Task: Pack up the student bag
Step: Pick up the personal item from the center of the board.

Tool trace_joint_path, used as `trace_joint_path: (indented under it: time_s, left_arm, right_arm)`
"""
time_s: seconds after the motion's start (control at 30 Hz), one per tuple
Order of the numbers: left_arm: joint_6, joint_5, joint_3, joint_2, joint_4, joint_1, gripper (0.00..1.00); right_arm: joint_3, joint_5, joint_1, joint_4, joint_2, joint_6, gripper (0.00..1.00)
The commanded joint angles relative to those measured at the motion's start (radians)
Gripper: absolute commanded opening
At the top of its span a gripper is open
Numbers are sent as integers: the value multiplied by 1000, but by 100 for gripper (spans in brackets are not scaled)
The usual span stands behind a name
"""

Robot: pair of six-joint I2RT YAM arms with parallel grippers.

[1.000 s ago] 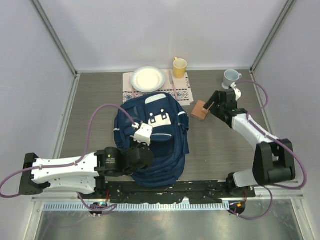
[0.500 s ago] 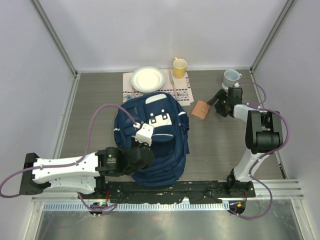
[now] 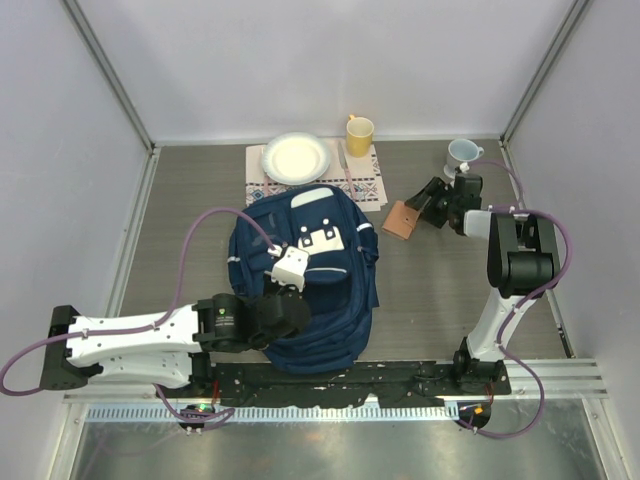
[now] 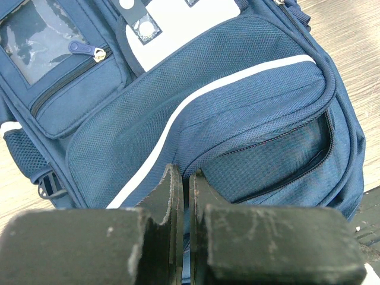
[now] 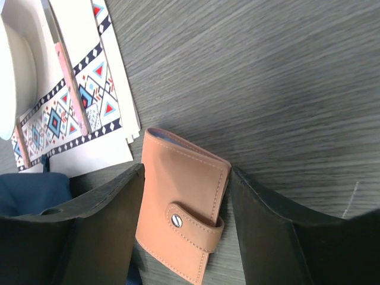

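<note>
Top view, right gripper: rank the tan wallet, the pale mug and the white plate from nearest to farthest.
From the right gripper:
1. tan wallet, right at its tips, between the open fingers.
2. pale mug, beyond it, toward the back right corner.
3. white plate, well off to the left, on the patterned cloth.

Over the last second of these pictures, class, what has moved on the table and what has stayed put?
The right arm folded upright, its elbow swinging away from the near edge. The right gripper stayed at the brown wallet, open either side of it, not gripping. The wallet hardly shifted. The left gripper stayed shut over the blue backpack. The plate and both cups did not move.
</note>
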Motion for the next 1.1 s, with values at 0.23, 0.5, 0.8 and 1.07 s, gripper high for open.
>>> trace_joint_path:
  time_s: [0.23, 0.5, 0.8, 1.07]
  left_arm:
    - [-27, -25, 26, 4, 109, 15, 0]
    - [-44, -23, 22, 4, 100, 15, 0]
    - [-41, -25, 30, 11, 95, 15, 0]
    - [-42, -40, 24, -9, 83, 17, 0]
  right_arm:
    - [-52, -65, 5, 19, 38, -15, 41]
    - [-31, -73, 5, 11, 52, -7, 1]
    - [-153, -80, 5, 37, -156, -7, 1]
    - [-233, -5, 5, -86, -442, -10, 1]
